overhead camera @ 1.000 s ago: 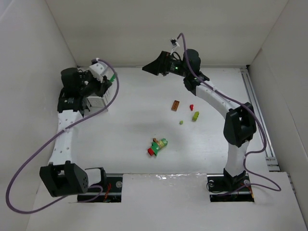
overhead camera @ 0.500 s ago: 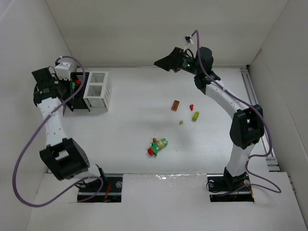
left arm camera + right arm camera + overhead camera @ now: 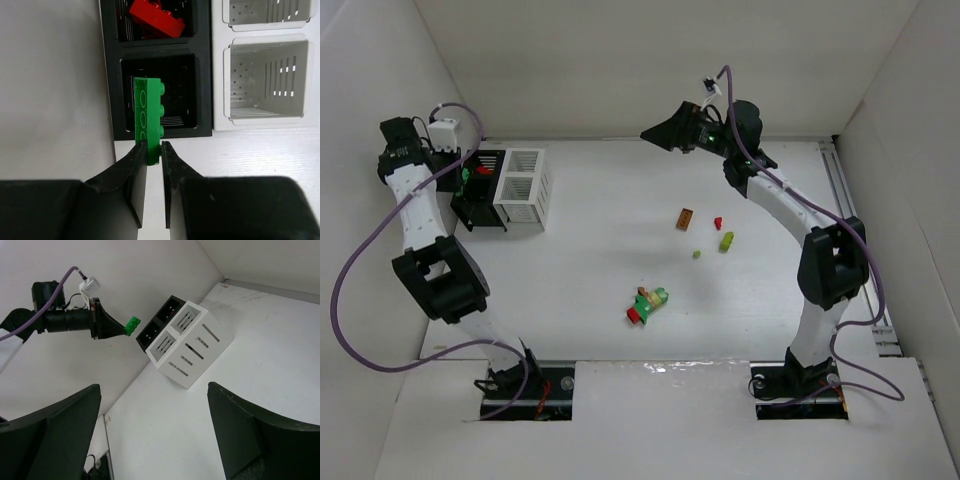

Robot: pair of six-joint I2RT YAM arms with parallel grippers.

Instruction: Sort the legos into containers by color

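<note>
Left pincer (image 3: 154, 150) grips the green brick (image 3: 148, 112) by one end above the black bin (image 3: 112, 100), tabletop's far-left corner. Close to the bin's outer wall, it may clip the rim and fall outside. Right pincer (image 3: 655, 133) gapes, empty.

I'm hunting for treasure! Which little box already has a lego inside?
The black compartment farther from the left gripper: a red brick lies in it. The others look empty.

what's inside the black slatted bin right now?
Far compartment of the black slatted plastic bin: a red plastic brick. Near compartment: bare perforated floor where visible. The green plastic brick, clamped by the left gripper, covers its left side.
</note>
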